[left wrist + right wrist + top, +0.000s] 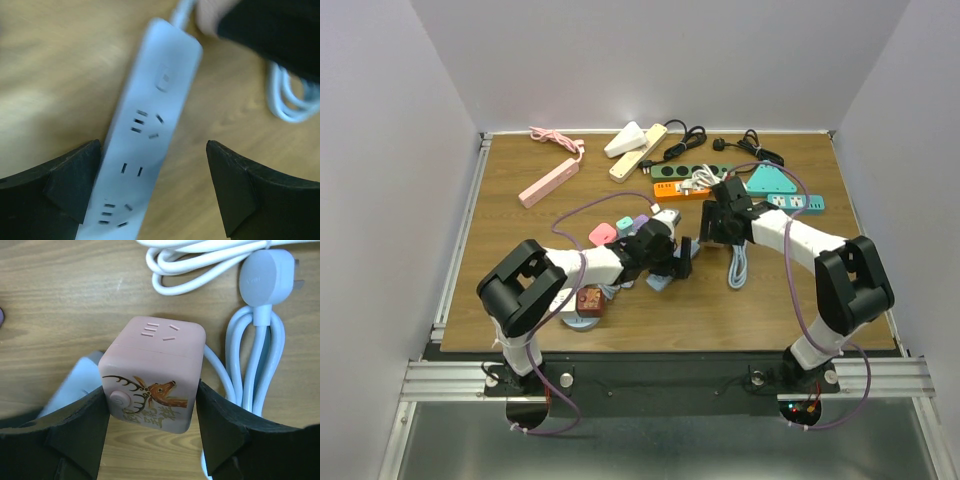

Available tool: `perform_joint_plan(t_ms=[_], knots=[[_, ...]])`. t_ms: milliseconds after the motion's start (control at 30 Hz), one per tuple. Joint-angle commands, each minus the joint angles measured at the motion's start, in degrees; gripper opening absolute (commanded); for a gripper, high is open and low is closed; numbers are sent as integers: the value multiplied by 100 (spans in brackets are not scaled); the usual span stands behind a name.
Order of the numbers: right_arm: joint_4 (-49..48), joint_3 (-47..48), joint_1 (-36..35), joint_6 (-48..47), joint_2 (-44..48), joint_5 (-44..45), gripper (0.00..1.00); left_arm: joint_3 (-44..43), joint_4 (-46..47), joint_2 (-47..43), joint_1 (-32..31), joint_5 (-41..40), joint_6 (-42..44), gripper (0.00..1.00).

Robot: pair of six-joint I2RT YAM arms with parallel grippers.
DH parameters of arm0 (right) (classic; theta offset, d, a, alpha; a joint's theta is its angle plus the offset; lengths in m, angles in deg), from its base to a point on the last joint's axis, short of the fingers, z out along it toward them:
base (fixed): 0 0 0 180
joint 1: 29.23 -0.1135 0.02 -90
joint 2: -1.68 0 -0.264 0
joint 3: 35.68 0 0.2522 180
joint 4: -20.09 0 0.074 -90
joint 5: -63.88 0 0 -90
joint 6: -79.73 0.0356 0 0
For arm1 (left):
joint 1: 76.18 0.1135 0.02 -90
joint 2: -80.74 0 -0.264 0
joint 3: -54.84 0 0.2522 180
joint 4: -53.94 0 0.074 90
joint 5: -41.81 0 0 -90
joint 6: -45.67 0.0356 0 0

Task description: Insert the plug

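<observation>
The table (500, 220) carried six long power strips (550, 182), one teal triangular socket block (770, 180), three small plain cubes (623, 226) clustered mid-table, and one deer-printed cube socket (152, 375).

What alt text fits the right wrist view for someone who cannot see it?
The right gripper holds a pink socket cube with a deer drawing between its two black fingers, over a wooden table. A coiled white cable lies beyond and beside it, its pale plug flat on the table at upper right.
</observation>
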Motion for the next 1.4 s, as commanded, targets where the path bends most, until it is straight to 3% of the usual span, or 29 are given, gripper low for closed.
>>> perform_joint_plan(t_ms=[0,367,700,867,1200,1367], knots=[[-465,446,207,-217,-228,395,0,137,67,-172,-523,757,-650,97],[-501,728,410,-314,-423,211,0,-266,524,21,-892,1566,-844,97],[167,148,401,389,1273,-826,0,-170,428,-66,-857,1444,-756,98],[580,139,401,459,1643,-1202,0,-31,-64,-171,-691,1137,-633,98],[677,-169,349,521,1600,-1275,0,717,93,-1585,214,934,-379,98],[651,-72,252,635,1407,-1275,0,902,322,-1684,470,1100,-370,98]])
